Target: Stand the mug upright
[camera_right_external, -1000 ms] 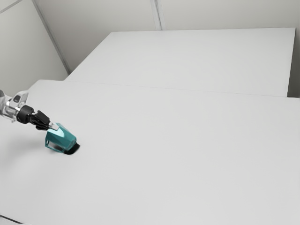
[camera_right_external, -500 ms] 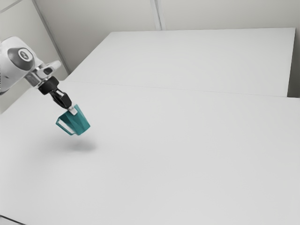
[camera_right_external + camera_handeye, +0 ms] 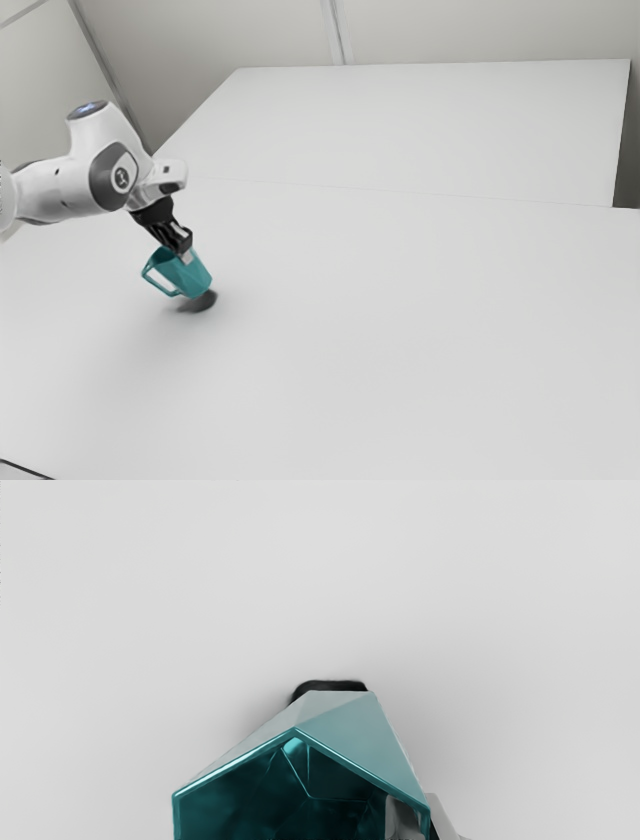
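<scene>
Near the rim of the teal mug, the gripper (image 3: 186, 256) holds the mug's wall. The faceted mug (image 3: 196, 277) leans, its mouth up toward the hand, its base low over a dark shadow and its handle on the exterior view's left. Whether the base touches the table cannot be told. In the wrist view the gripper (image 3: 424, 820) has one finger inside the mug (image 3: 360, 740) and one outside, pinching the wall between them. The mug's hollow inside faces the camera there; its handle is hidden.
The white tabletop (image 3: 400, 330) stretches away to the exterior view's right. Behind it is another white surface (image 3: 400, 130), with pale walls (image 3: 480, 30) beyond. A dark line (image 3: 25, 469) crosses the near left corner.
From a strongly tipped pose low down, the mug rose with the hand, then came down again toward the exterior view's right. It leans less than a second ago, and more of the arm shows.
</scene>
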Robot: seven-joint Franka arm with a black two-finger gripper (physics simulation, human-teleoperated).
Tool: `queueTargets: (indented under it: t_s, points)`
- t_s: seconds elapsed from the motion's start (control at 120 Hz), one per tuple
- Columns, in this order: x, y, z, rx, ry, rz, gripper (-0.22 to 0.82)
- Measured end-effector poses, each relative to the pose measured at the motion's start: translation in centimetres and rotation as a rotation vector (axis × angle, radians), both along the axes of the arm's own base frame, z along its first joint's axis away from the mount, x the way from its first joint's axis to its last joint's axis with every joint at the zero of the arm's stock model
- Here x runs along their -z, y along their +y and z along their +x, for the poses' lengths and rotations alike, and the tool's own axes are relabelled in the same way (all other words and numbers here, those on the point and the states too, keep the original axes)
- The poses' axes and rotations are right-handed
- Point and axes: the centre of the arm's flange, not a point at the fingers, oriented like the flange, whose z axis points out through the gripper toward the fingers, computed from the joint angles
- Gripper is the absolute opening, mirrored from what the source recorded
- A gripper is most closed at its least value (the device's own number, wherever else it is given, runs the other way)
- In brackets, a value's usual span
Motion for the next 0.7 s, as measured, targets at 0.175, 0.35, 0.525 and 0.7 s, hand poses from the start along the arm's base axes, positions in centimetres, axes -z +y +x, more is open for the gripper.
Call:
queueTargets:
  t_s: [0.175, 0.35, 0.525, 0.7]
  points:
    - [0.8, -1.4, 0.8, -0.033, -0.021, 0.039, -0.18]
    - [2.7, -2.3, 1.4, -0.070, -0.005, 0.053, -0.18]
    - [3.6, -2.5, 1.7, -0.112, 0.003, 0.057, -0.17]
    - [3.0, -3.6, 2.0, -0.124, -0.009, 0.058, 0.17]
